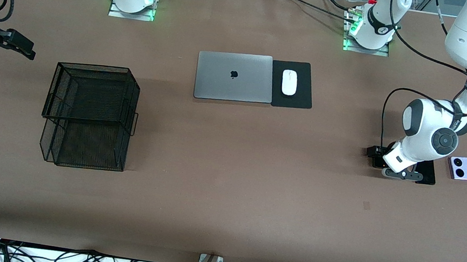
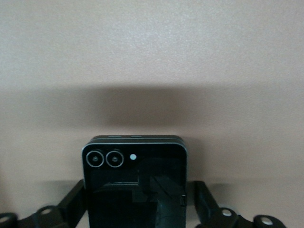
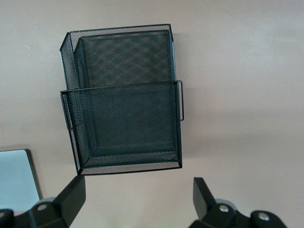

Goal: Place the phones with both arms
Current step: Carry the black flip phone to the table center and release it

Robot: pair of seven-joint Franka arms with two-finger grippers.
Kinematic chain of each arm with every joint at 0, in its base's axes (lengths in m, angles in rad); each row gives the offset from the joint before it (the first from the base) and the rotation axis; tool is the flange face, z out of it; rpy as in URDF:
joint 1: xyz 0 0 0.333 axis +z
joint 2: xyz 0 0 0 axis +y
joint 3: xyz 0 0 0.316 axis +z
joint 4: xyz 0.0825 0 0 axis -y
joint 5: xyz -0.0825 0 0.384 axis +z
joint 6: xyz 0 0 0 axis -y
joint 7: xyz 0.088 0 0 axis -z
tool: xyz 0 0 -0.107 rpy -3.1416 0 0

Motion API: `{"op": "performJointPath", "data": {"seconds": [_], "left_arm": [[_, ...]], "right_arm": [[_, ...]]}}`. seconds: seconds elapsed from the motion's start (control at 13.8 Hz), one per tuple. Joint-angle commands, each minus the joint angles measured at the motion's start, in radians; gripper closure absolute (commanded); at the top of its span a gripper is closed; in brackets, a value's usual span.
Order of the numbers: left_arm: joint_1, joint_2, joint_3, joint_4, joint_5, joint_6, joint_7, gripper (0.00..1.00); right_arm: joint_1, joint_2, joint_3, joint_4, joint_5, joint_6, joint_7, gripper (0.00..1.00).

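Note:
A squarish black folded phone (image 2: 135, 175) with two ringed camera lenses lies flat on the brown table, between the fingers of my left gripper (image 2: 140, 197). One finger (image 2: 73, 199) stands against the phone's edge; the other finger (image 2: 205, 199) is a narrow gap away from it. In the front view the left gripper (image 1: 375, 158) is down at the table near the left arm's end and covers part of that phone. Its black end shows beside the hand, partly under the wrist. The lilac-white phone (image 1: 462, 168) lies past it, toward the table's end. My right gripper (image 1: 19, 46) hangs open over the right arm's end.
A black two-tier mesh basket (image 1: 86, 120) stands near the right arm's end, and it shows in the right wrist view (image 3: 121, 90) too. A grey laptop (image 1: 233, 77), a white mouse (image 1: 289, 82) and a black mouse pad (image 1: 298, 99) lie mid-table near the bases.

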State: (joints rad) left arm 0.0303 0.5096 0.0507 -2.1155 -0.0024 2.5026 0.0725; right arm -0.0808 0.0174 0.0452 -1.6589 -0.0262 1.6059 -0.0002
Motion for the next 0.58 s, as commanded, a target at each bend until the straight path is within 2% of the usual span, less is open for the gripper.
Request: {"op": "performJointPath", "data": {"seconds": [0.0,0.07,0.14,0.36,0.51], "left_arm": [[0.019,0.0,-0.011,-0.009,-0.019,0.012,0.03,0.52],[0.017,0.0,-0.011,-0.005,-0.019,0.007,0.03,0.65],[0.017,0.0,-0.011,0.002,-0.021,0.002,0.029,0.72],[0.007,-0.023,-0.02,0.044,-0.019,-0.045,0.024,0.72],[-0.003,-0.023,-0.028,0.177,-0.019,-0.234,0.018,0.72]], "right_arm": [[-0.014,-0.004,0.013,0.005,0.008,0.005,-0.007,0.0],[-0.014,-0.002,0.013,0.005,0.008,0.005,-0.007,0.0],[-0.014,-0.002,0.013,0.005,0.008,0.005,-0.007,0.0],[-0.014,-0.001,0.013,0.005,0.008,0.005,-0.007,0.0],[-0.014,-0.002,0.013,0.005,0.008,0.005,-0.007,0.0]]}}
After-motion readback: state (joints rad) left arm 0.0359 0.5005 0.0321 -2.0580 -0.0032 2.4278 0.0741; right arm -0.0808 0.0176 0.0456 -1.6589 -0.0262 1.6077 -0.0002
